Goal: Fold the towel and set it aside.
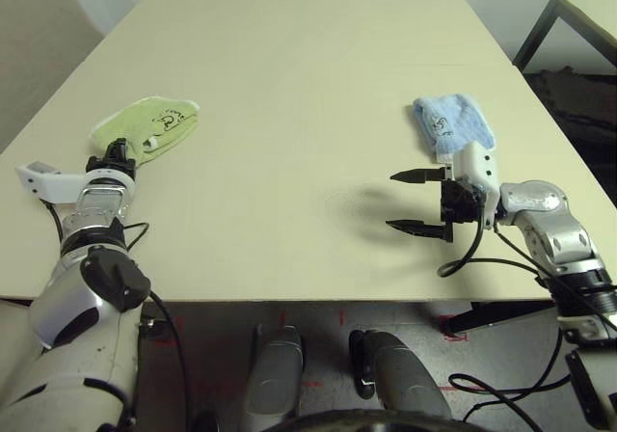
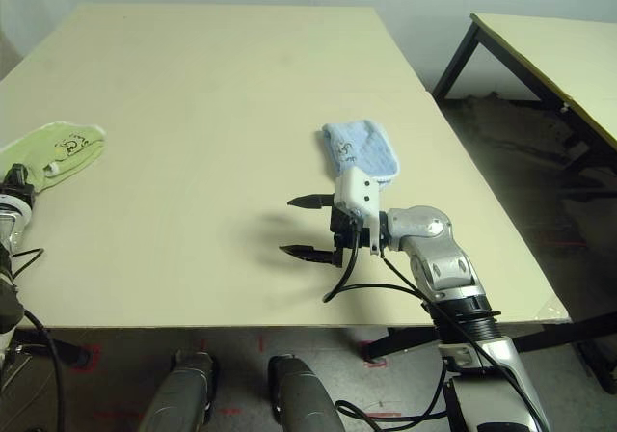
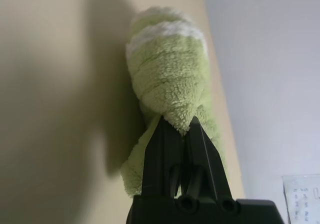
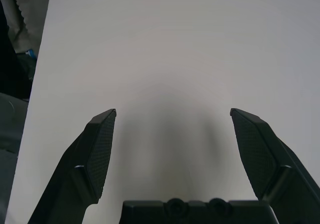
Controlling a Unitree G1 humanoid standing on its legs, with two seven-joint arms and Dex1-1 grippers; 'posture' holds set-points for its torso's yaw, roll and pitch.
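Looks almost done to me: the towel (image 1: 147,128) is already bunched into a folded bundle at the table's (image 1: 289,94) left edge, left gripper (image 3: 181,126) clamped on its near end. Right gripper (image 1: 416,201) hangs mid-table, jaws wide apart, holding nothing. Only letting go seems left.

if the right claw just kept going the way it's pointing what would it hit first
Probably nothing on the table: the open right claw points across bare table toward the robot's left. The green towel lies farther back, likely off that line, though depth is unclear.
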